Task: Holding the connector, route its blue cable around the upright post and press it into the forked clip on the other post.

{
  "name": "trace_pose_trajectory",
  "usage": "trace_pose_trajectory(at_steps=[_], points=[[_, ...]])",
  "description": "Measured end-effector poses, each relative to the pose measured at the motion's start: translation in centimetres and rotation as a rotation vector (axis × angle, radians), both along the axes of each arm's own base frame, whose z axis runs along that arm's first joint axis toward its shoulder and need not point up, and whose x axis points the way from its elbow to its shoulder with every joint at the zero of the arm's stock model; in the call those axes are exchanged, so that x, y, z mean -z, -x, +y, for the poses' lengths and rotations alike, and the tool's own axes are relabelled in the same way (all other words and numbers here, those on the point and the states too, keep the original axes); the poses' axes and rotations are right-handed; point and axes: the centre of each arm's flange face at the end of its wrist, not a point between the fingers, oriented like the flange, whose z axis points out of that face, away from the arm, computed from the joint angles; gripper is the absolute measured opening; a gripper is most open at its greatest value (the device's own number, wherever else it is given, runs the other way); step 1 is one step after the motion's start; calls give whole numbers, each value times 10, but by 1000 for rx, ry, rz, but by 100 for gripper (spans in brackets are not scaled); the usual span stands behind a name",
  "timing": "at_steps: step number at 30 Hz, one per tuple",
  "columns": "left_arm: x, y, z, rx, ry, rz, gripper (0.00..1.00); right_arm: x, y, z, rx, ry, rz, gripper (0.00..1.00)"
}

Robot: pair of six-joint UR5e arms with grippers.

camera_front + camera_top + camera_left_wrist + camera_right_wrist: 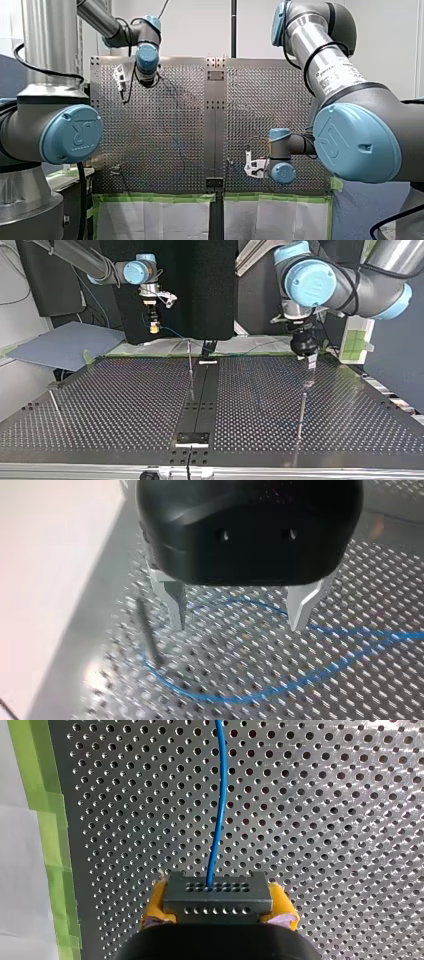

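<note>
Connector: dark grey block with rows of small holes (220,894), clamped between the yellow pads (156,904) of my right gripper (218,907).
Right gripper: closed on the connector and held over the perforated table (325,820), near the edge with green tape (50,845).
Blue cable: it (220,795) comes out of the connector's face and runs ahead of the right gripper; in the left wrist view it lies on the table in a loose curve, passing under my left gripper (238,626).
Left gripper: black body; the two metal fingers (300,605) stand well apart with nothing between them.
Post: thin dark rod (148,635), blurred, just beside one finger; the cable bends near its foot.
Other posts: in the top view, one upright rod at the middle (190,370) and one below my left gripper (301,415); I cannot tell which has the forked clip.
</note>
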Motion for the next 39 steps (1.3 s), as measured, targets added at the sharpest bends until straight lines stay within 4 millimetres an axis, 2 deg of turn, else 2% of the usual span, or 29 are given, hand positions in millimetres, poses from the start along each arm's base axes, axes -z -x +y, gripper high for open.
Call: trace_pose_trajectory(at_steps=[10,17,20,25,34,39], points=[[-66,7,0,61,81,-133,100,0,1,0,1,-1,1,0],[-117,20,-1,120,129,-247,100,0,1,0,1,-2,1,0],[-129,24,-2,145,137,-273,100,0,1,0,1,-1,1,0],[-127,17,-6,179,132,-265,100,0,1,0,0,0,0,0],[-100,-7,-10,227,94,-180,100,0,1,0,0,0,0,0],[-87,-23,-6,202,73,-133,100,0,1,0,0,-1,0,0]])
